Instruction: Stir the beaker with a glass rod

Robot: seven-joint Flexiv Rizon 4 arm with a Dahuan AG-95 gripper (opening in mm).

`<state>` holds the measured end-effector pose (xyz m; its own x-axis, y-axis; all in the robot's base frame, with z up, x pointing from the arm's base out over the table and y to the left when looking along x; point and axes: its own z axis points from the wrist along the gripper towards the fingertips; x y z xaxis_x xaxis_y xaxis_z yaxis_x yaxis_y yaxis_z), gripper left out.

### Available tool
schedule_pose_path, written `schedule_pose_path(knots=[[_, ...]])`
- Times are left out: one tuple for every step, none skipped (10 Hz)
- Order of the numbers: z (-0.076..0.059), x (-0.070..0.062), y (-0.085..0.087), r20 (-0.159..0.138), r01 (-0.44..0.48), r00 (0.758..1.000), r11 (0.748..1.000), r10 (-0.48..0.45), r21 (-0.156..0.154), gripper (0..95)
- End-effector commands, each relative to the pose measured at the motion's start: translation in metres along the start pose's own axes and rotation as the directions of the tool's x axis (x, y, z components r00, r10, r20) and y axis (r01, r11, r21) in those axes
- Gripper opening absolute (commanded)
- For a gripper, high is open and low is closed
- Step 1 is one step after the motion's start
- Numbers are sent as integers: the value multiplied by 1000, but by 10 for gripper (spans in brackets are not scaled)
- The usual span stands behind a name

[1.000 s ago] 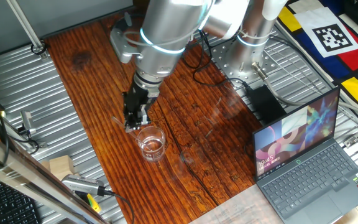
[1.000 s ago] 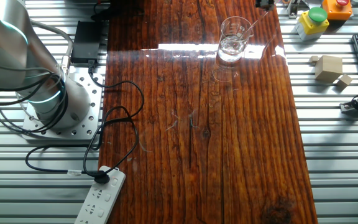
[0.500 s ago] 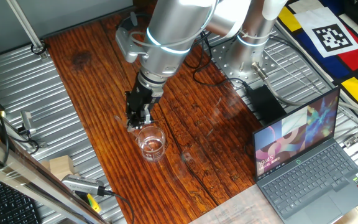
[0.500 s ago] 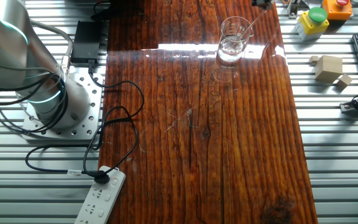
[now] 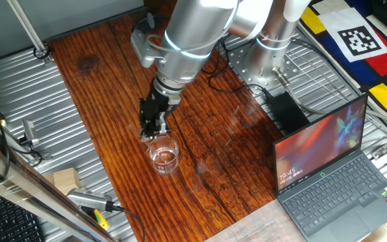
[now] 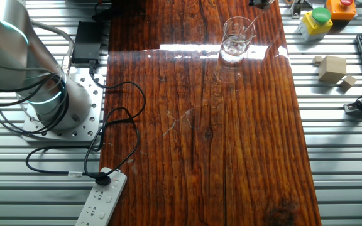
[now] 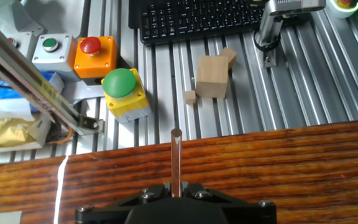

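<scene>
The beaker (image 5: 164,153) is a short clear glass standing upright on the wooden tabletop (image 5: 106,74); it also shows in the other fixed view (image 6: 236,40). My gripper (image 5: 152,132) hangs just above the beaker's far rim, tilted. It is shut on the glass rod (image 6: 251,24), which slants from the jaws down into the beaker. In the hand view the rod (image 7: 176,158) sticks straight out from between the shut fingers of the gripper (image 7: 176,190). The beaker is out of sight in the hand view.
An open laptop (image 5: 328,168) stands at the right front. Black cables (image 5: 213,74) lie by the arm's base, and a power strip (image 6: 99,201) lies beside the board. Button boxes (image 7: 123,93), wooden blocks (image 7: 211,78) and a keyboard (image 7: 191,18) lie beyond the board's edge.
The arm and gripper have shifted slightly to the right over the beaker, carrying the rod's top with them. The beaker has stayed in place. The laptop's screen picture has changed.
</scene>
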<state>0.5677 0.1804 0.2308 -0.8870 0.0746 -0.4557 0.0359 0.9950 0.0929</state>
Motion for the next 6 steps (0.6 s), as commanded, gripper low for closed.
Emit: schedule_pose_path(knots=[[0, 1, -3, 7, 4, 1000, 1000, -4, -2, 0], [-1, 0, -7, 8, 8, 1000, 1000, -8, -6, 0], [-1, -1, -10, 11, 12, 1000, 1000, -12, -9, 0], [0, -2, -11, 15, 13, 1000, 1000, -13, -8, 0], [2, -2, -11, 21, 11, 1000, 1000, -11, -9, 0], [5, -5, -9, 28, 7, 1000, 1000, -6, -9, 0]])
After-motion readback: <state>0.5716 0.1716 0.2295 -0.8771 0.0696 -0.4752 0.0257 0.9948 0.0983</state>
